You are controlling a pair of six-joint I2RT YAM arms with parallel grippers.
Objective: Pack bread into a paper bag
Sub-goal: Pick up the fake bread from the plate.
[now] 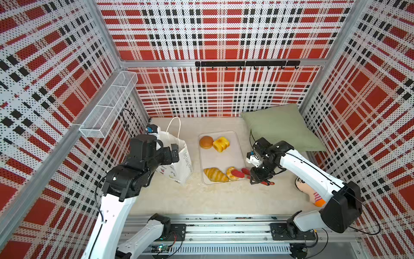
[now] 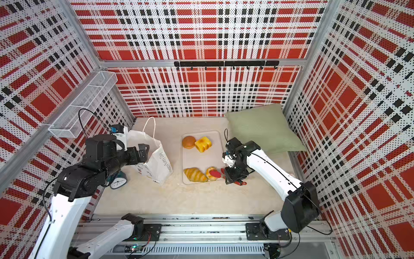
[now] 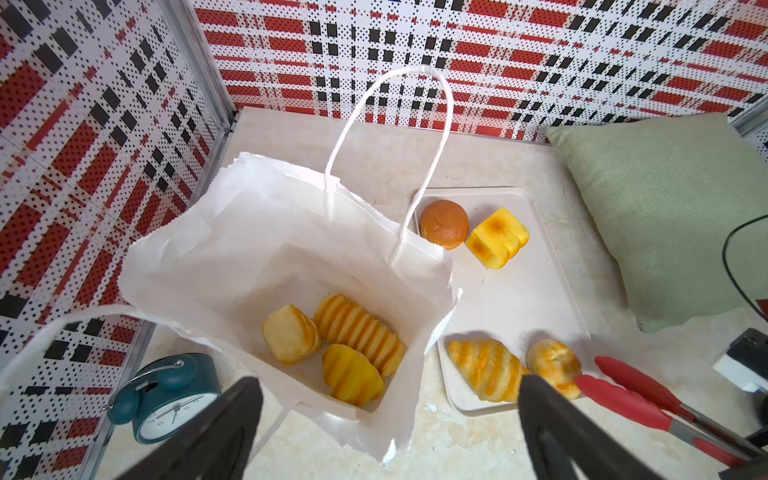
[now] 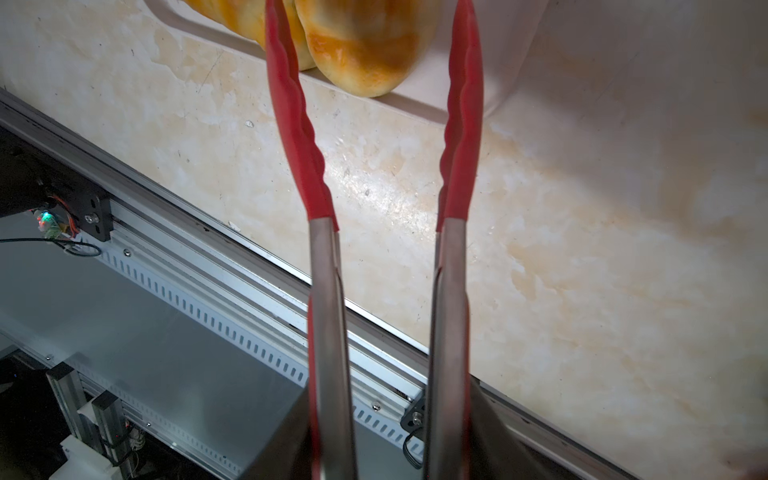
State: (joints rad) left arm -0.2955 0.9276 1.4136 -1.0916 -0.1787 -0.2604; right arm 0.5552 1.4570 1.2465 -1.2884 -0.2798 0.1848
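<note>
The white paper bag (image 1: 179,161) (image 3: 257,232) stands open at the left, with three bread pieces (image 3: 345,340) on its bottom. On the white tray (image 1: 226,159) lie a round bun (image 1: 206,142), yellow toast (image 1: 221,144), a croissant (image 1: 215,175) and a small roll (image 1: 230,171) (image 4: 361,50). My left gripper (image 1: 172,153) (image 3: 390,399) hovers open over the bag's near side, holding nothing. My right gripper (image 1: 257,177) (image 4: 388,436) holds the tongs (image 4: 328,316) half open. Their red tips (image 1: 238,173) stand spread, close to the small roll.
A green cushion (image 1: 280,125) fills the back right corner. A teal alarm clock (image 2: 117,182) sits left of the bag, under my left arm. A doll (image 1: 310,192) lies at the right edge. A wire basket (image 1: 107,107) hangs on the left wall.
</note>
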